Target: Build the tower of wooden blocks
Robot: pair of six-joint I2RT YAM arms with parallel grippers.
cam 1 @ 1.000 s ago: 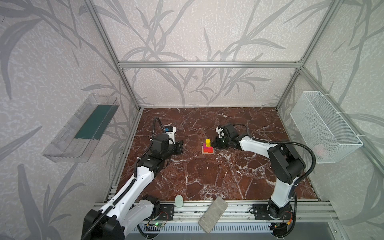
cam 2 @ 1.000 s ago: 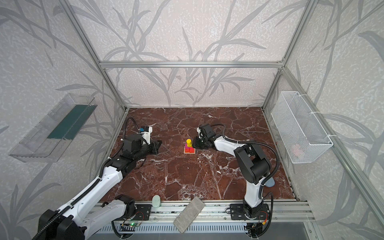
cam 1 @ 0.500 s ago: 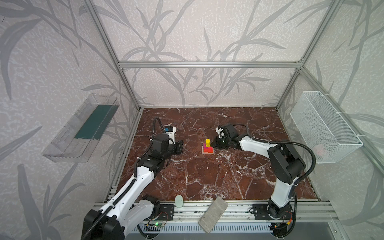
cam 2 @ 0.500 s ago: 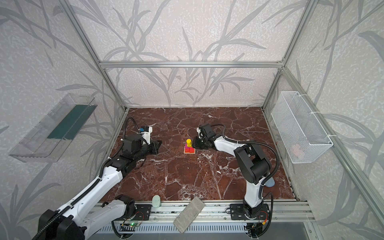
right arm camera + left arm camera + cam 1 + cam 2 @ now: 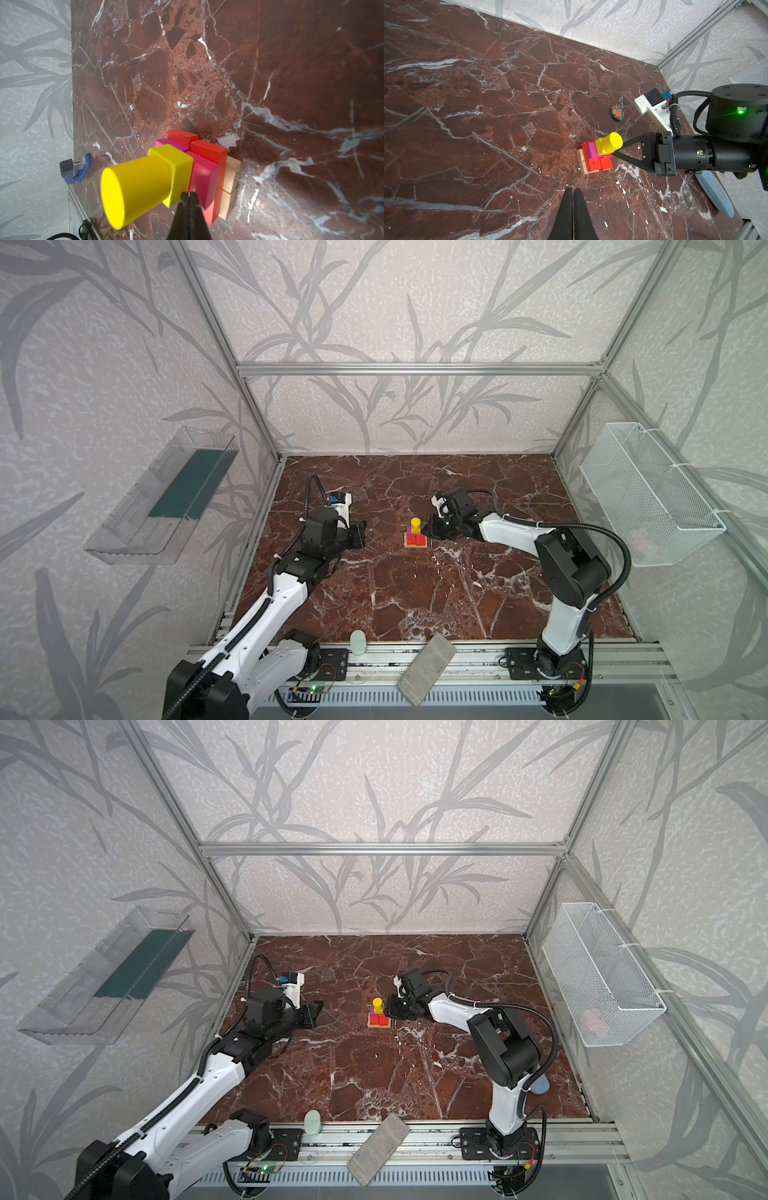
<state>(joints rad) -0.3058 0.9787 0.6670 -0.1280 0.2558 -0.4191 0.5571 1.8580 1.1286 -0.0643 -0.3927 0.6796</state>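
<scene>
1. A clear wall bin [image 5: 137, 531] hangs on the left wall, with a dark green strip lying in it.
2. The left gripper [image 5: 359, 534] hovers well above the counter [image 5: 415, 593], well left of the tower and pointing at it. Its jaws are pressed together and hold nothing, as the left wrist view shows [image 5: 573, 190].
3. A pale green oval piece [image 5: 357, 642] lies at the counter's front edge.
4. The tower [image 5: 415, 536] stands mid-counter.
   - Two tan bars [image 5: 230, 176] lie side by side as the base.
   - Two red flat rectangles [image 5: 207, 149] lie on the bars.
   - Magenta cubes [image 5: 203, 176] sit on the red layer.
   - A yellow cube [image 5: 176, 164] sits on those.
   - A yellow cylinder [image 5: 133, 187] stands upright on top.
   - The bar ends carry small dark marks [image 5: 579, 154], too small to read.
5. A grey stone brick [image 5: 426, 668] lies tilted across the front rail.
6. The right gripper [image 5: 428, 533] is at the tower's right side. Its jaws are closed and empty, and the tip [image 5: 613, 154] is level with the magenta layer. Whether it touches or is just beside cannot be told.
7. A dark round token [image 5: 617, 113] printed with an orange figure lies flat near the right arm.
8. A white wire basket [image 5: 648, 497] hangs on the right wall with something pink inside.
</scene>
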